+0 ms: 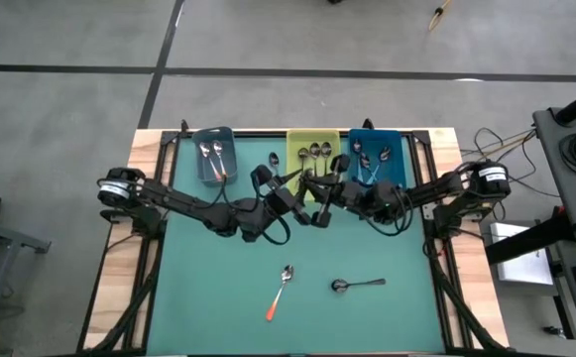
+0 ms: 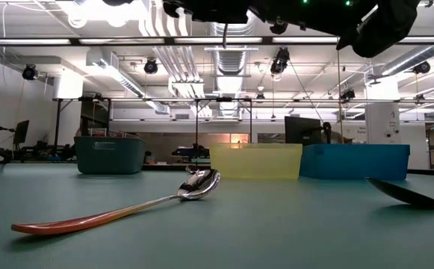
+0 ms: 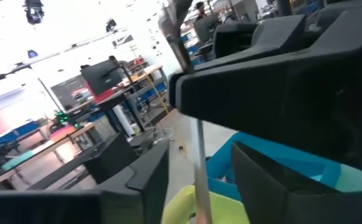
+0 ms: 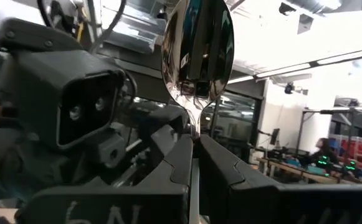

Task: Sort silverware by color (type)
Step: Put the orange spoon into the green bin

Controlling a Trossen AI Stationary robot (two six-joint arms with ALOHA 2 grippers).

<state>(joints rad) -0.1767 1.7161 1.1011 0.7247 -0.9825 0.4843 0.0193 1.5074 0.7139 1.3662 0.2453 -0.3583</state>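
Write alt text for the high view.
Both arms meet over the green table near the yellow bin, which sits between a grey bin and a blue bin. An orange-handled spoon and a dark spoon lie loose in front.

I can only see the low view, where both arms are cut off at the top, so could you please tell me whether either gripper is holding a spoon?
Observer: Yes, the right gripper is shut on a spoon, bowl pointing up.
Operator: Thank you. And the left one?
Observer: The left gripper faces it, jaws open on either side of that spoon's handle.
Operator: Where over the table is this?
Observer: From above, they meet at the near edge of the yellow bin.
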